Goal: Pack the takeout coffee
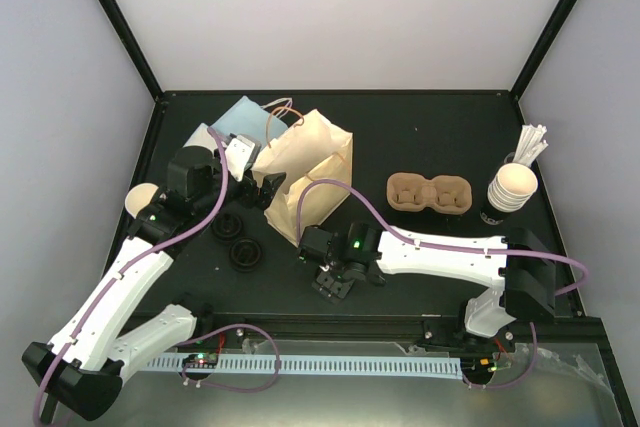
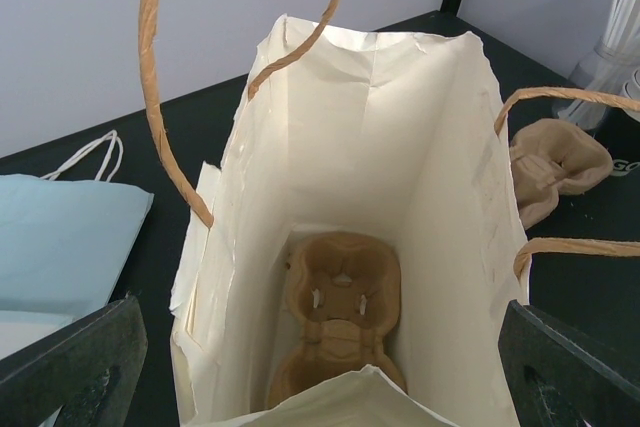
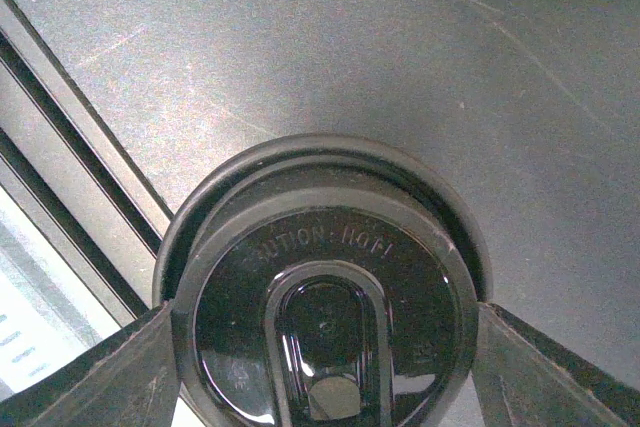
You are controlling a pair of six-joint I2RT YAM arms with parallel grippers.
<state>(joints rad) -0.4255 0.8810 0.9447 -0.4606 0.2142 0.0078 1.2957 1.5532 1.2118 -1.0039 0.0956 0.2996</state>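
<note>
The takeout coffee (image 1: 141,199), a black-lidded cup, stands near the table's front edge, at my right gripper. My left gripper (image 1: 262,190) hovers open over the mouth of the brown paper bag (image 1: 310,172), its two fingers spread either side of the bag's white inside (image 2: 440,207). A brown pulp carrier (image 2: 340,307) lies on the bag's bottom. My right gripper (image 1: 335,282) is low near the table's front edge. In the right wrist view its fingers (image 3: 120,377) press both sides of a black lid (image 3: 320,277).
A second pulp carrier (image 1: 428,193) lies right of the bag. A stack of cups with white sticks (image 1: 512,187) stands at the far right. Two more black lids (image 1: 228,225) (image 1: 246,255) lie left of the bag. A pale blue bag (image 1: 235,122) lies flat behind.
</note>
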